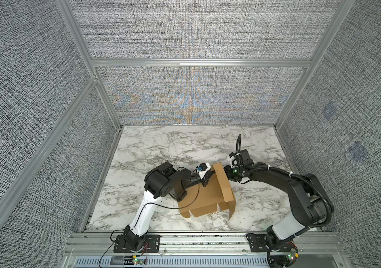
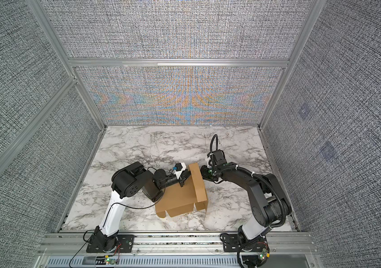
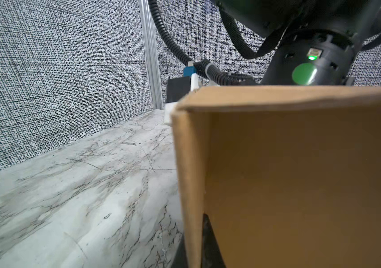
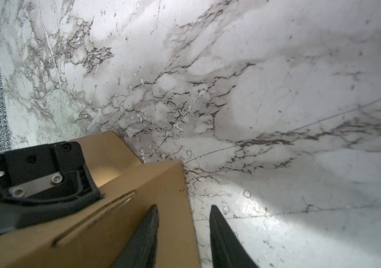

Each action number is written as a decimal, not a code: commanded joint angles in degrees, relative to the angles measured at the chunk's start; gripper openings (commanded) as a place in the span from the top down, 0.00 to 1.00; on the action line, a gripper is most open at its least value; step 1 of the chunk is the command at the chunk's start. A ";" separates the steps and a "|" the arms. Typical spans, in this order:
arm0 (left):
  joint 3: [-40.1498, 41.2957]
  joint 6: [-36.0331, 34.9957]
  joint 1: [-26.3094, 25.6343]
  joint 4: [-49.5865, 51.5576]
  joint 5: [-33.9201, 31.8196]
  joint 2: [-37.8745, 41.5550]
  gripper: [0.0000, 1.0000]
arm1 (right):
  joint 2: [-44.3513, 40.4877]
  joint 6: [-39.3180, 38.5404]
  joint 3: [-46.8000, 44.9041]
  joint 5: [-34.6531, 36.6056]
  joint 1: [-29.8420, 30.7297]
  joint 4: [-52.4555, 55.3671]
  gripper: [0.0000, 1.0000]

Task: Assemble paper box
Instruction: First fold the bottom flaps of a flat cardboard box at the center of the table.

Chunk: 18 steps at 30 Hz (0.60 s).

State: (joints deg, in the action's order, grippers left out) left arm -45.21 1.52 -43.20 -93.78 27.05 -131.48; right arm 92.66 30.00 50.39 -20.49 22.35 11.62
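While the shut left claw (image 1: 205, 181) is bracing the upright wall (image 1: 225, 185) of the box (image 1: 208, 201), the half-open, empty right claw (image 4: 182, 208) is straddling its edge (image 4: 186, 181), probably readying an inward fold.

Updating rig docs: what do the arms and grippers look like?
Left arm: white lower link, black joints, loose thin black cable, blue plug and white bracket at the wrist. Right arm: mostly black, pale lower link, ribbed black hose with white zip ties, round green sticker near the wrist. Left gripper: black, with a screwed metal plate. Right gripper: slim black tapered fingers.
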 commanded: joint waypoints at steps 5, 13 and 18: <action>-0.32 -1.35 -0.22 -0.52 -0.46 -0.34 1.00 | 0.63 0.98 1.96 -6.25 2.13 -1.16 0.62; 1.10 -0.91 -0.23 -1.00 -0.58 0.20 0.91 | -1.02 -0.23 -0.68 -3.57 -0.53 -0.42 0.62; 2.57 -1.33 0.13 0.96 -0.35 1.61 0.77 | -2.21 -1.07 -2.85 -2.78 -2.13 0.50 0.62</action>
State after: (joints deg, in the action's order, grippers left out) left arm -43.00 0.64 -43.24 -93.67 26.50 -130.89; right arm 90.91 29.78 48.34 -21.96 20.71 12.03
